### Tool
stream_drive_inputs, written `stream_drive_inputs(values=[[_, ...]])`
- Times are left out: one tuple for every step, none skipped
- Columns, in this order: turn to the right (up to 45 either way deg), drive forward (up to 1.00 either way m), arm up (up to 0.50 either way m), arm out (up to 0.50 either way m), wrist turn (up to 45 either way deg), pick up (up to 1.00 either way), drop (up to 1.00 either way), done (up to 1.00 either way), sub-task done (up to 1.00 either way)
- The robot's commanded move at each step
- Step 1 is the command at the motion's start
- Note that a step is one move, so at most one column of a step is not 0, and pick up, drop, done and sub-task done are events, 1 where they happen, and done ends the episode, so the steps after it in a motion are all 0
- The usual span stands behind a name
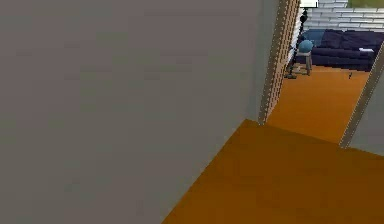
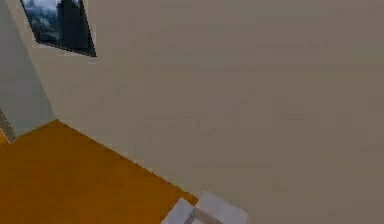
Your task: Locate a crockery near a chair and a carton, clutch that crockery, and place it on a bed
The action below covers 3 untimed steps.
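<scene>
Legible text: none.
Numbers, signs, brand marks: none legible.
Wall picture (image 2: 62, 24): dark scene, no lettering to read.

A pale grey blocky shape (image 2: 206, 212) is being shown at the arm side view's bottom edge, just right of the middle. Its flat faces are being rendered in light grey and off-white, with a faint seam being seen between two slabs. Whether it belongs to the robot's body cannot be told.
</scene>
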Motion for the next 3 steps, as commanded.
stream_drive_inputs(values=[[30.0,0.00,0.00,0.00,0.0,0.00,0.00,0.00,0.00],[0.0,1.00,0.00,0.00,0.0,0.00,0.00,0.00,0.00],[3.0,0.00,0.00,0.00,0.0,0.00,0.00,0.00,0.00]])
